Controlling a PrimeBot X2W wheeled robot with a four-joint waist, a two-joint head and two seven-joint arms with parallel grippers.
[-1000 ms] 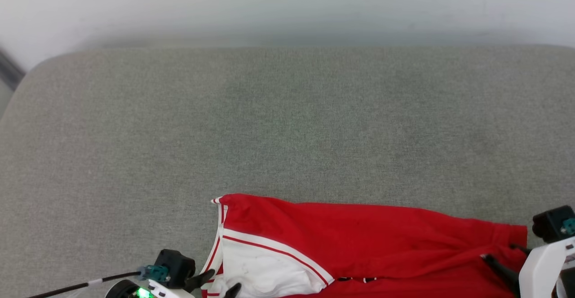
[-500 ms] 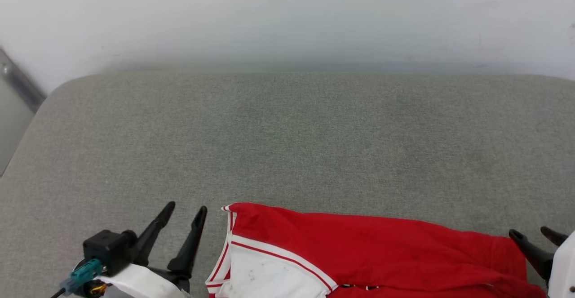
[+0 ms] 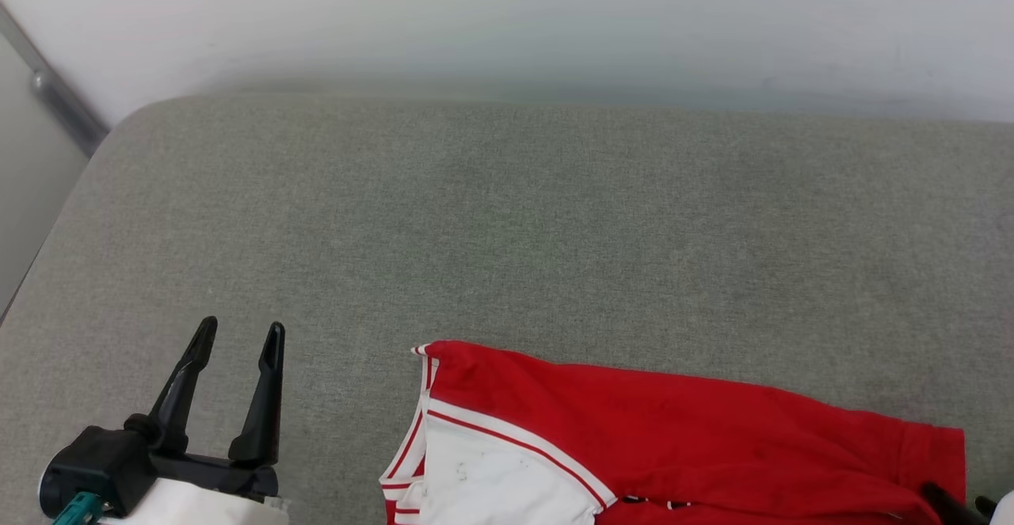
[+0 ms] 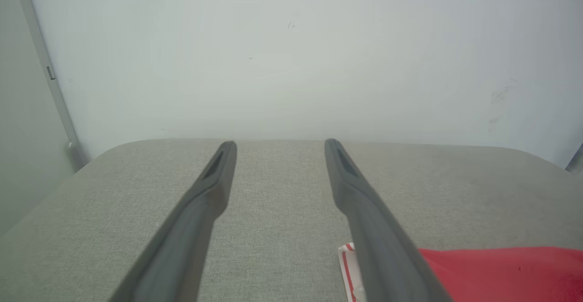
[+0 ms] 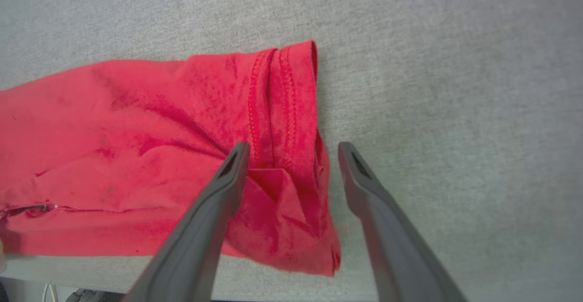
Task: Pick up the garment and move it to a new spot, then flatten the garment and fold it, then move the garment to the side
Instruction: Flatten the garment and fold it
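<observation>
Garment (image 3: 697, 430) is red; sleeve (image 3: 507, 485) white, trim striped red-and-white. Padded surface (image 3: 507, 232): grey-green heathered weave. Wall (image 3: 507, 10): plain white. Left gripper (image 3: 240, 335): black.

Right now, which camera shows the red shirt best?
The head view: the shirt lies across its lower edge, white sleeve and red body together. The left wrist view catches a red corner with striped trim; the right wrist view, the wrinkled hem end close up.

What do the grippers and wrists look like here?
Left gripper: two long, tapered black fingers on a black block, white wrist shell behind, teal connector at its side. Right gripper: same dark slim fingers, each with a narrow recessed slot near the tip.
</observation>
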